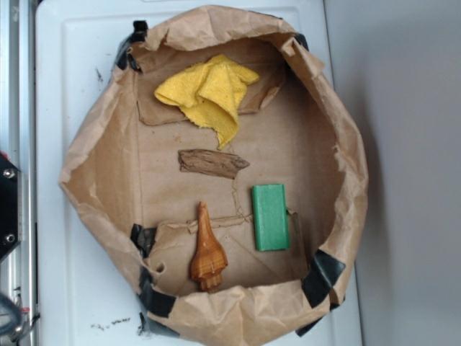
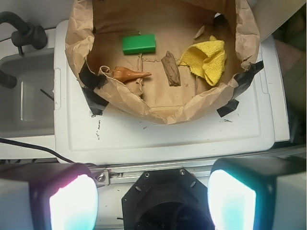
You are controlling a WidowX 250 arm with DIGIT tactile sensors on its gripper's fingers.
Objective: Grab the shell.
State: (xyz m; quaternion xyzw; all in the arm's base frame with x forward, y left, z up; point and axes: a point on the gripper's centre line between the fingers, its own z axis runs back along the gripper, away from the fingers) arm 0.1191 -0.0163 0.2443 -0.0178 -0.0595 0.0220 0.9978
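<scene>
The shell (image 1: 207, 249) is glossy orange-brown, lying on the brown paper floor near the front of the paper-lined tub (image 1: 338, 144), spire pointing to the back. In the wrist view the shell (image 2: 128, 74) lies left of centre, spire pointing right. My gripper (image 2: 152, 201) shows only in the wrist view, open and empty, its two glowing pads wide apart, held high and well back from the tub over the robot base. The gripper is out of the exterior view.
In the tub lie a green block (image 1: 270, 216) right of the shell, a flat grey-brown piece of bark (image 1: 212, 163) in the middle, and a yellow cloth (image 1: 209, 92) at the back. The tub stands on a white lid (image 1: 65, 86). A grey sink (image 2: 24, 91) is at the left.
</scene>
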